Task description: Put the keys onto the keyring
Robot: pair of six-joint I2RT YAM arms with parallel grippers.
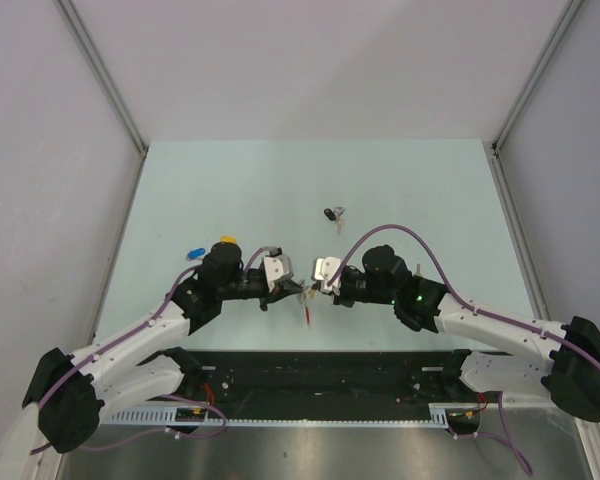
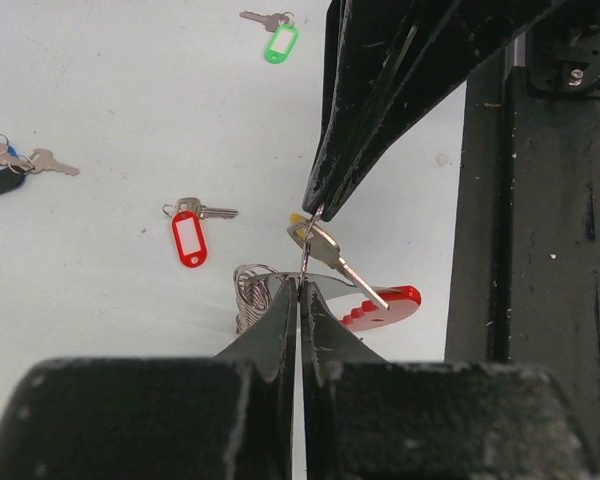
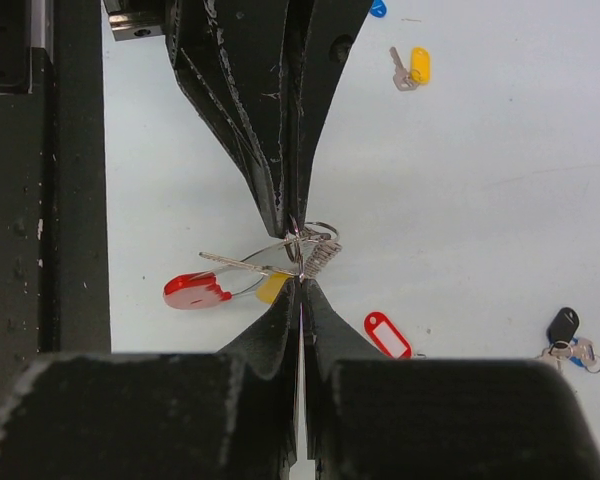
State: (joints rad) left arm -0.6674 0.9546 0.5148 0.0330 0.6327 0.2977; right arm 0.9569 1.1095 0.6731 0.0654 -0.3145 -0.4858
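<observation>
Near edge: both arms come in from either side of a black rail (image 1: 320,370) and meet over the near-middle of the desk (image 1: 400,180).

Left gripper (image 2: 300,288): fingers (image 2: 270,335) clenched. Their tips are pressed together on the thin silver wire of the keyring (image 2: 385,305), just beside its grey coiled section.

Right gripper (image 3: 300,288): fingers (image 3: 330,330) also clenched, tips nose to nose with the left pair. In the left wrist view these tips pinch the small split ring of the yellow-tagged key (image 2: 325,245). The key blade slants down across the keyring's red half.

Keyring position: it hangs at the point where the two sets of tips meet. The red half is toward the rail and the grey coil toward the far side. I cannot tell whether the loop touches the desk. I also cannot tell whether the key's split ring is threaded onto the wire, as the overlap is too fine to resolve.

Just beyond the cluster, the red-tagged key (image 2: 187,235) lies flat on the desk, apart from the keyring.

Farther out:
- The black-tagged key (image 1: 328,213) lies past the fingertips, with a bit of blue beside it.
- A second yellow-tagged key (image 3: 415,65) and a blue-tagged key (image 1: 194,253) lie by the left wrist.
- The green-tagged key (image 2: 278,40) lies flat, well apart from the red-tagged one.
</observation>
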